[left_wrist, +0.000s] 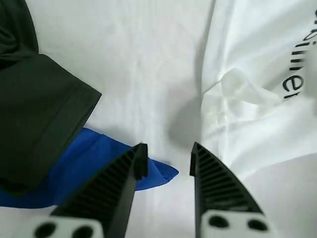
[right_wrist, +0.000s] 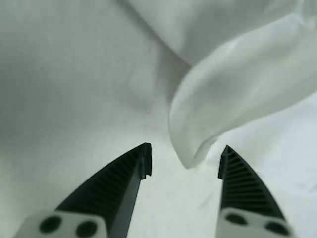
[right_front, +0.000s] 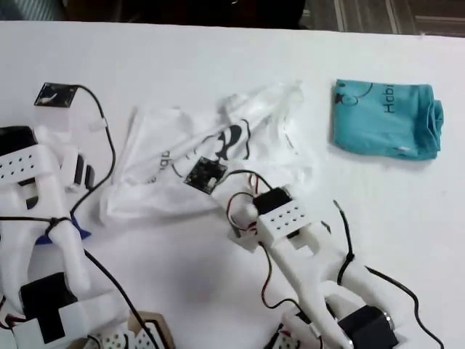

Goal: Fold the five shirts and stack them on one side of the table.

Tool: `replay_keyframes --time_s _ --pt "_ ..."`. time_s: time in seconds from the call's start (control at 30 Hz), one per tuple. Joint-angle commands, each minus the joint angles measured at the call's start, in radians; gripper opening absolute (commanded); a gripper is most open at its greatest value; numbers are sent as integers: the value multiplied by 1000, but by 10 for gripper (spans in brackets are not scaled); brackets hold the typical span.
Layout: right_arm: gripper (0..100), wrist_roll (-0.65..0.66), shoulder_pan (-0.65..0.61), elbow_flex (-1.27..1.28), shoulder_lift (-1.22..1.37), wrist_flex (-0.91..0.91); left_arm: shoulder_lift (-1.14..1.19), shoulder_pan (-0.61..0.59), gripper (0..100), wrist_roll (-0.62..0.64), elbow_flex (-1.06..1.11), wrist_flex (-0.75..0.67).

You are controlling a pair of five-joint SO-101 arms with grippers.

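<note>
Here the crumpled white shirt (right_front: 218,153) lies mid-table, stretched roughly left to right, a curled edge just ahead of the right gripper (right_wrist: 183,161), whose jaws stand apart and empty, while the left gripper (left_wrist: 166,158), likewise spread and empty, sits off the shirt's left edge.

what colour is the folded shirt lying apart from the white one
The folded shirt is teal with dark print; best in the high view.
</note>
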Motion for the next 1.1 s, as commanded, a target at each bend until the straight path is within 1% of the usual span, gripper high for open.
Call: replay_keyframes --time_s 0.0,0.17,0.23,0.33,0.4,0.47,0.53,0.67,0.87,0.93,0.97,1.07 --pt "219 6 27 -5 53 -38 -43 -8 161 3 -13 -15" --pt "203 6 85 -15 160 -157 -43 -8 161 3 -13 -12" --pt "142 3 111 -31 188 -191 -43 -8 161 3 -13 -12" --pt "7 -3 163 -66 202 -205 -43 -8 161 3 -13 -11" --pt "36 -3 199 -87 199 -194 -43 -8 161 3 -8 -12" --pt "15 -5 229 -115 176 -156 -41 -8 161 3 -5 -14" --pt "19 -5 255 -146 130 -101 -38 -8 161 3 -5 -14" --pt "19 -2 286 -173 -15 -5 -37 -6 161 3 -5 -15" --pt "19 8 289 -172 -275 131 -35 -8 161 2 -4 -9" --pt "19 25 326 -172 -358 174 -35 -9 161 2 -2 -8" --pt "19 54 351 -172 -397 188 -35 -11 161 2 4 -8" --pt "19 137 464 -167 -489 206 -37 -11 161 0 27 -8"
